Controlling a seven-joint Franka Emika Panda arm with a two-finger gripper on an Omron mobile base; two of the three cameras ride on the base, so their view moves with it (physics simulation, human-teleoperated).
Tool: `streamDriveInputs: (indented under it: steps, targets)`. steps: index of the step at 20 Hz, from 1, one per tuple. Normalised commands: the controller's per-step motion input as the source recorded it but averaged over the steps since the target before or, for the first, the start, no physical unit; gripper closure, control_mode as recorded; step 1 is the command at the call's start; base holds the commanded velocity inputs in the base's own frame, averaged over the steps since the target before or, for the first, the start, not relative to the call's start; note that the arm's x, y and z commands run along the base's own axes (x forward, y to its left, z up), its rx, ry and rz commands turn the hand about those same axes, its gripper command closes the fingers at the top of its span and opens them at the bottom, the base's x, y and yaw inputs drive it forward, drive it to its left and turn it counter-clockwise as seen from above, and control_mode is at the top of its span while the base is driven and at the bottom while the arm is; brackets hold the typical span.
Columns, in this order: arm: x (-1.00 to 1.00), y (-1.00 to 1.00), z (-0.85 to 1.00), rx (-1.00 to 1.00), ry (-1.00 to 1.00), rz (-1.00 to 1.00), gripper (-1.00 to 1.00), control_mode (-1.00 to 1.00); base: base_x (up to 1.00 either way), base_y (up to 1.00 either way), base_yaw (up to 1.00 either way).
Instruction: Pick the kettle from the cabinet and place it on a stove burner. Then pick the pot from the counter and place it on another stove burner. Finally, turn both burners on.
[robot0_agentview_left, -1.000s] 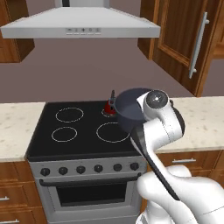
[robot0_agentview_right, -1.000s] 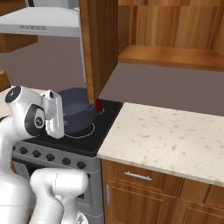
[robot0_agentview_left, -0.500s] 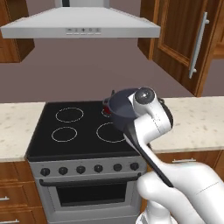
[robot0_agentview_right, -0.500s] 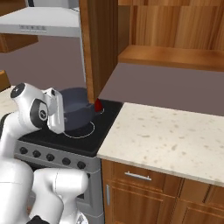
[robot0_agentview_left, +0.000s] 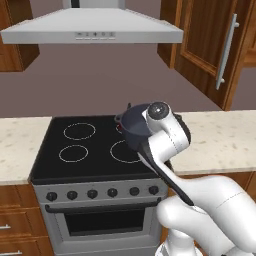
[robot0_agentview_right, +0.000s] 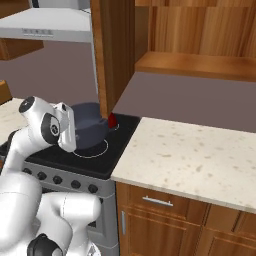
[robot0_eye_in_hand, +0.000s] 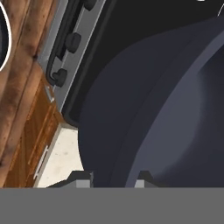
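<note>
My two-finger gripper (robot0_eye_in_hand: 110, 176) pinching the rim of the round dark blue-grey pot (robot0_agentview_left: 134, 126), pot held above the black glass cooktop (robot0_agentview_left: 55, 162), small glossy red kettle (robot0_agentview_right: 112, 120) just behind it

Mostly hidden behind the pot (robot0_agentview_right: 89, 126) and the cabinet (robot0_agentview_right: 116, 55) door: the kettle (robot0_agentview_right: 112, 120), just a red sliver peeking out. Blocked by the arm in the left base view: the pot's (robot0_agentview_left: 134, 125) right side. Cut off at the hand view's edges: the pot (robot0_eye_in_hand: 166, 113). Gripper (robot0_eye_in_hand: 110, 177) fingertips barely poking up, rim contact too tight to make out.
</note>
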Motion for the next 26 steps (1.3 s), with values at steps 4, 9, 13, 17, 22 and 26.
streamDriveInputs:
  steps: [4,9,13,17,22,26]
  targets:
    - [0.17,0.05,-0.20,0.00,0.00,0.01,1.00,-1.00,0.00,0.00,0.00]
    - [0.14,0.09,-0.25,0.00,0.00,0.02,1.00,-1.00,0.00,0.00,0.00]
    - [0.12,0.09,-0.22,0.00,0.00,0.02,1.00,-1.00,0.00,0.00,0.00]
    - [0.14,0.08,-0.17,0.00,0.00,0.01,1.00,-1.00,0.00,0.00,0.00]
    - [0.15,0.11,-0.17,0.00,0.02,0.01,1.00,-1.00,0.00,0.00,0.00]
    - [0.12,0.10,-0.15,0.00,0.03,0.01,1.00,-1.00,0.00,0.00,0.00]
